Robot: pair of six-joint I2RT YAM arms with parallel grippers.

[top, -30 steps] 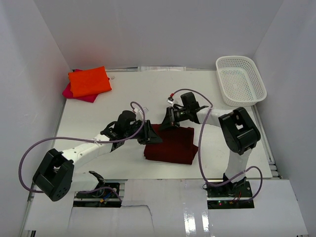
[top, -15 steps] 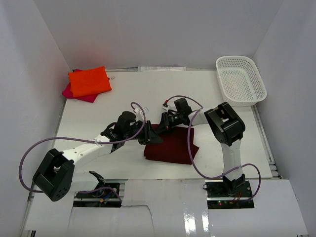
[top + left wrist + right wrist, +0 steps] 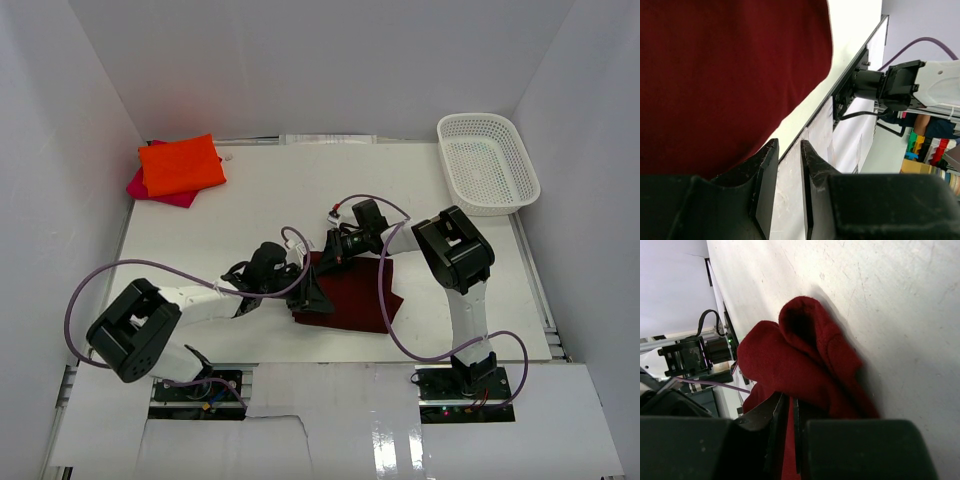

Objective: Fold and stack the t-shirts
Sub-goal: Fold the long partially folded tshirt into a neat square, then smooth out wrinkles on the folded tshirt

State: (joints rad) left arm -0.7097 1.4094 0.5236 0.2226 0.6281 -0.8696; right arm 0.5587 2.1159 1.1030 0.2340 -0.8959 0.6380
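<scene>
Starting at the upper left of the overhead view: the orange shirt (image 3: 180, 165) is lying folded on top of the pink shirt (image 3: 158, 193), tucked into the far corner of the table (image 3: 260, 190). That's looking like my stack, parked well apart from the work so nothing drags across it.

Moving toward the middle, my left claw (image 3: 312, 297) is coming down at the left edge of the maroon shirt (image 3: 355, 295), which is sitting in the centre of the frame, near the front edge. On its wrist camera the fingers (image 3: 765, 172) are standing a narrow way apart with only pale surface showing between them, so I'm not gripping anything there. I'm judging it's lining up to take that near edge.

Just to the right, my right claw (image 3: 330, 253) is pinching a bunched fold at the shirt's upper left corner, with red cloth showing between its fingers (image 3: 769, 421). I reckon it's laid that corner down and is about to let go.

At the upper right, the white basket (image 3: 488, 165) is sitting well apart from the folding.
</scene>
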